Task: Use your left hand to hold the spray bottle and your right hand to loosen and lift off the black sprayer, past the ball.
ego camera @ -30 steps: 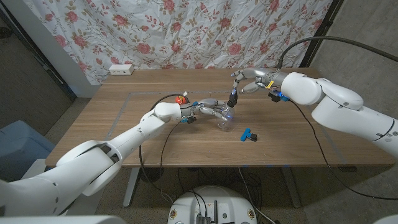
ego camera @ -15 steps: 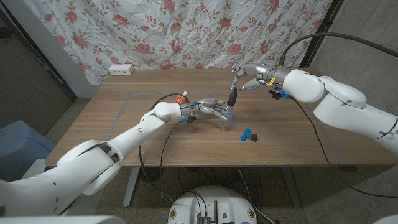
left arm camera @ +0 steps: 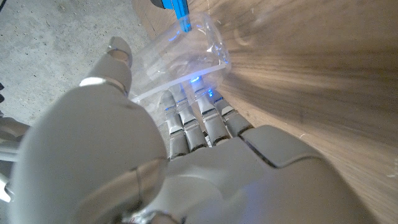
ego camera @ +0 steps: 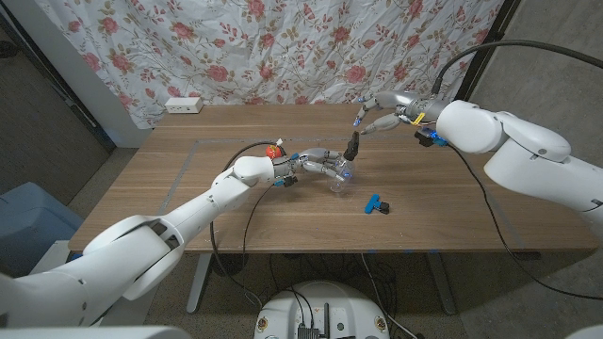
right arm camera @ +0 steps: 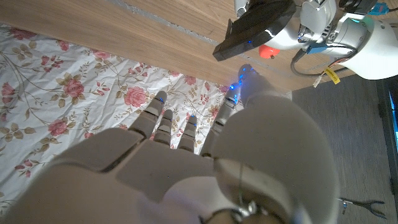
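My left hand (ego camera: 318,166) grips a clear spray bottle (ego camera: 341,180) near the middle of the table; the left wrist view shows its fingers (left arm camera: 198,121) wrapped round the bottle (left arm camera: 180,56). The black sprayer (ego camera: 351,147) stands on top of the bottle. My right hand (ego camera: 382,115) hovers just behind and to the right of the sprayer with its fingers spread and nothing in them. In the right wrist view the sprayer (right arm camera: 255,28) lies just beyond that hand's fingertips (right arm camera: 244,73). A small red ball (ego camera: 274,149) sits by my left wrist, and again in the right wrist view (right arm camera: 268,51).
A blue clip (ego camera: 376,203) lies on the table in front of and to the right of the bottle. A white power strip (ego camera: 184,105) sits at the table's back left edge. A floral curtain (ego camera: 283,47) hangs behind the table.
My right hand has drawn up, away from the sprayer. The sprayer, the bottle and my left hand have stayed put.
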Robot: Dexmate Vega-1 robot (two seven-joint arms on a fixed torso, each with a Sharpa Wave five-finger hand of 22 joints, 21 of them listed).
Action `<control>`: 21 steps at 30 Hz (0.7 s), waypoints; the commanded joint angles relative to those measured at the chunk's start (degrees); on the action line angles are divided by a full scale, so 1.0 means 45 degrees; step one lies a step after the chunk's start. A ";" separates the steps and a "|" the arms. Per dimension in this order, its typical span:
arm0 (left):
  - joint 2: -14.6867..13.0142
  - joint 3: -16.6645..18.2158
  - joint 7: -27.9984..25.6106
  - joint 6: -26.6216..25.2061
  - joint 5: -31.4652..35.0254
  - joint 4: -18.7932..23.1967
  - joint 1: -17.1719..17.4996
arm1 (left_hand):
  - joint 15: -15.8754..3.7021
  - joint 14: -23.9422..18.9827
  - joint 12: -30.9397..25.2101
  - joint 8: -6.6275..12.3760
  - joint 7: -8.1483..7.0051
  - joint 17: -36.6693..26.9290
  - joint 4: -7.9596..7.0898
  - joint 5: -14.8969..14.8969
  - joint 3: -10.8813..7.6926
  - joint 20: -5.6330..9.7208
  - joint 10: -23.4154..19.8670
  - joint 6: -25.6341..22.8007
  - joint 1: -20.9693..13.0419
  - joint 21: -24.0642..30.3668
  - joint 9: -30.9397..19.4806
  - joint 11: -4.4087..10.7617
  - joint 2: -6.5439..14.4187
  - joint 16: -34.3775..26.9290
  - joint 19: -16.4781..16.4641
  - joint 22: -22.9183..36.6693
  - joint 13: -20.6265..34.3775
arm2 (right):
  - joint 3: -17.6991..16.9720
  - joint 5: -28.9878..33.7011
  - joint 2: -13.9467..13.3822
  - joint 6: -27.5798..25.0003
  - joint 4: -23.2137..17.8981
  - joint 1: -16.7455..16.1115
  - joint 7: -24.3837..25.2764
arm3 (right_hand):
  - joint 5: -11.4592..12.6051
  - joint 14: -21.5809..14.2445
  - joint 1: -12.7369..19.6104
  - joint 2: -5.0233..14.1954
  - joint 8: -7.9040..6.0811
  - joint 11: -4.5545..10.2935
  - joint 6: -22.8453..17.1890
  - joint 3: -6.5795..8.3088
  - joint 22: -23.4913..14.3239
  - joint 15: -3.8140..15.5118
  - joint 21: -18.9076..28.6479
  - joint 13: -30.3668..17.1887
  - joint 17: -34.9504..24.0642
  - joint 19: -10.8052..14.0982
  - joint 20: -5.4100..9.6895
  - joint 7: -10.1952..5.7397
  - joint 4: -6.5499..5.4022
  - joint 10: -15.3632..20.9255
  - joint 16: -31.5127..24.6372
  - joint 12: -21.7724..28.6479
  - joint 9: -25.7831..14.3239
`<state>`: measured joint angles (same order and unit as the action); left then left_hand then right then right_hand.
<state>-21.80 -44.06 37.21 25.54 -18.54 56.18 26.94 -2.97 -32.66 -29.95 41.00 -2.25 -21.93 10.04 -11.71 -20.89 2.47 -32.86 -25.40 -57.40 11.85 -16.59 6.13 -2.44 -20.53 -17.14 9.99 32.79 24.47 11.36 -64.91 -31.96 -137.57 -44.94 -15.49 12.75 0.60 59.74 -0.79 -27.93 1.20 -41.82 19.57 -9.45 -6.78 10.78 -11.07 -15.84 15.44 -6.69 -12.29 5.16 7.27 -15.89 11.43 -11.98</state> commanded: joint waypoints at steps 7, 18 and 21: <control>-0.0342 0.0072 -0.0476 -0.0339 0.0079 0.0866 0.0369 | -0.1758 -0.0135 -0.0019 0.0900 -0.0342 -0.0023 -0.0115 -0.0031 -0.0093 0.0610 -0.0956 -0.0448 -0.0265 0.0004 0.0005 0.0880 0.1537 0.0034 -0.0161 0.0043 0.0071 | -0.0269 -0.0520 -0.0465 -0.1283 -0.0820 -0.0342 0.0543 | -0.0257 -0.0376 -0.2407 -0.0215 0.0273 -0.0232 0.0187 -0.0913 -0.0060 -0.0200 0.0082 -0.0067 -0.0057 0.0255 -0.0282 0.0250 -0.0685 0.0349 -0.0028 0.0092 -0.0016; -0.0509 0.0127 -0.0768 -0.0455 0.0136 0.1240 0.0522 | -0.1753 -0.0197 -0.0018 0.0929 -0.0319 -0.0030 -0.0112 -0.0028 -0.0089 0.0612 -0.1023 -0.0449 -0.0235 -0.0003 0.0045 0.0857 0.1556 0.0039 -0.0157 0.0043 0.0093 | 0.0465 -0.0364 -0.0466 -0.2565 -0.1291 0.0153 0.0377 | -0.0273 -0.0472 -0.4444 -0.0245 0.0493 -0.0525 0.0335 -0.1581 -0.0071 -0.0360 0.0040 -0.0072 -0.0105 0.0256 -0.0368 0.1217 -0.1344 0.0362 -0.0010 0.0063 -0.0068; -0.0548 0.0138 -0.0829 -0.0508 0.0132 0.1337 0.0573 | -0.1758 -0.0195 -0.0011 0.0926 -0.0336 -0.0022 -0.0130 -0.0030 -0.0097 0.0596 -0.1020 -0.0427 -0.0208 -0.0006 0.0053 0.0914 0.1578 0.0058 -0.0152 0.0043 0.0098 | 0.0730 -0.0333 -0.0449 -0.2899 -0.1351 0.0371 0.0212 | -0.0264 -0.0469 -0.4777 -0.0251 0.0585 -0.0616 0.0458 -0.1687 -0.0073 -0.0461 0.0024 -0.0073 -0.0115 0.0209 -0.0405 0.1361 -0.1437 0.0356 0.0004 0.0059 -0.0070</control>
<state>-23.49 -43.66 34.58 23.91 -18.09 60.31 28.71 -3.17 -32.86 -29.88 41.00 -2.25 -21.93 10.04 -11.68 -20.89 2.46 -32.84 -25.40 -57.40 11.85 -16.14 6.15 -2.44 -20.53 -17.13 9.99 32.79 24.74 9.38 -66.82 -39.45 -142.01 -45.41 -13.39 11.52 -1.25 39.50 -2.10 -25.61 -0.94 -39.79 12.34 -9.45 -8.19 10.78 -11.35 -16.12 16.44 -8.12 -6.94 -1.03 8.80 -15.90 11.43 -12.14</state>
